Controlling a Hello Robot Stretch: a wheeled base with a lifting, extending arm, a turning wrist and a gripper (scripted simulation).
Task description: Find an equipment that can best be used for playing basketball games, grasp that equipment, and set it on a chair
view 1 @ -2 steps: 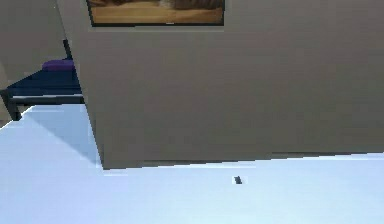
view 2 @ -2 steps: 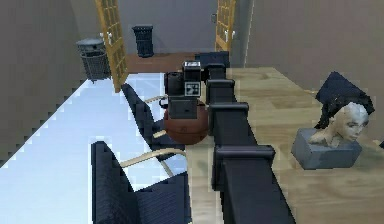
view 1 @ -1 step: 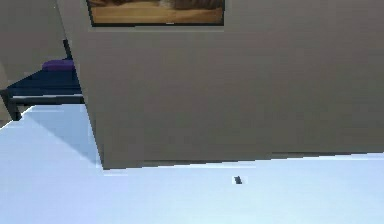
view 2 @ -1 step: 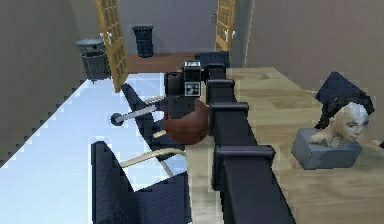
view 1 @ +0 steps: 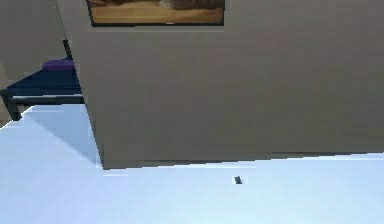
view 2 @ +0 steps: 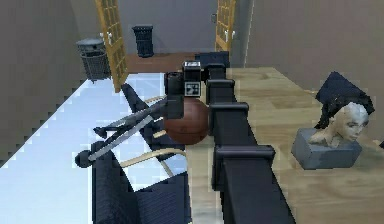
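I see the basketball (view 2: 187, 121) at 9 o'clock of the arm (view 2: 236, 140), the chair (view 2: 125, 195) at its 7 o'clock, and I cannot tell if the fingers (view 2: 118, 140) grasp it (they look the same either way), so it may roll off to the floor (view 2: 50, 140).

A basketball (view 2: 187, 122) is sitting just left of the arm (view 2: 238, 135), a chair (view 2: 135, 195) is standing nearer on its left, a bust (view 2: 338, 122) is resting on the table (view 2: 275, 100) at right, and two bins (view 2: 93, 58) are standing far behind.
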